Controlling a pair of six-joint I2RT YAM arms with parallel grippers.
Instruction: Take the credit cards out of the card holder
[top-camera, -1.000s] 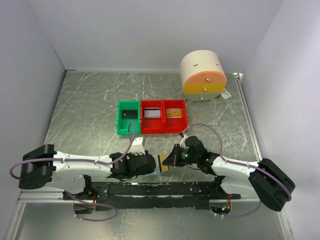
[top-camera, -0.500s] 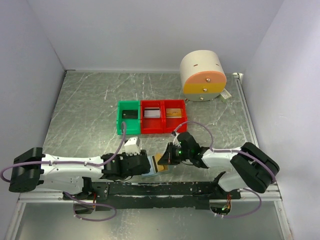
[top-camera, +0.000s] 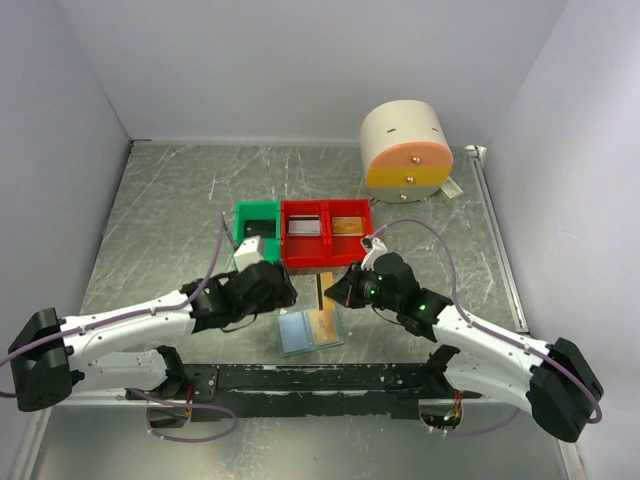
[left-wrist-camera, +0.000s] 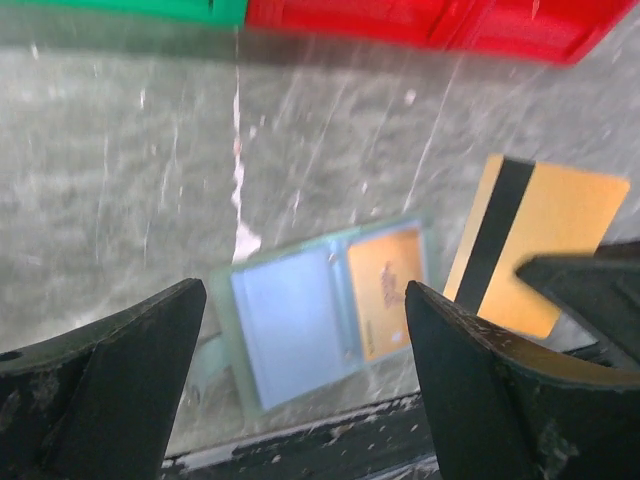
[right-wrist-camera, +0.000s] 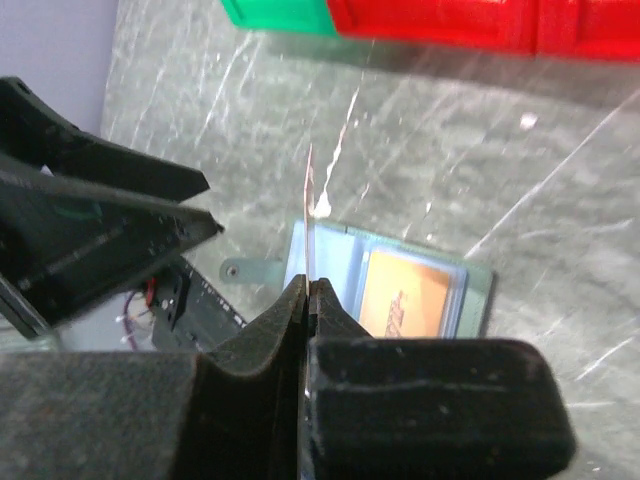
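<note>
The pale blue translucent soft-plastic bifold card holder (top-camera: 300, 333) lies spread open and flat on the grey marbled table (top-camera: 170, 210), near its front edge, at 6 o'clock from the twin red plastic bins (top-camera: 327, 259). Its right-hand pocket holds an orange plastic credit card (left-wrist-camera: 385, 290); the left-hand pocket shows only pale blue. A second card, a gold-tan plastic credit card with a black stripe (left-wrist-camera: 540, 245), is out of the holder and off the table. It is pinched on edge in the right gripper (right-wrist-camera: 308, 288), whose jaws are clenched on it. That gripper hangs at 1 o'clock from the holder. The left gripper (left-wrist-camera: 305, 300) is released — its fingers stand wide apart with nothing between them — over the table at 10 o'clock from the holder. A green plastic bin (top-camera: 241, 235) adjoins the red bins at their 9 o'clock side.
</note>
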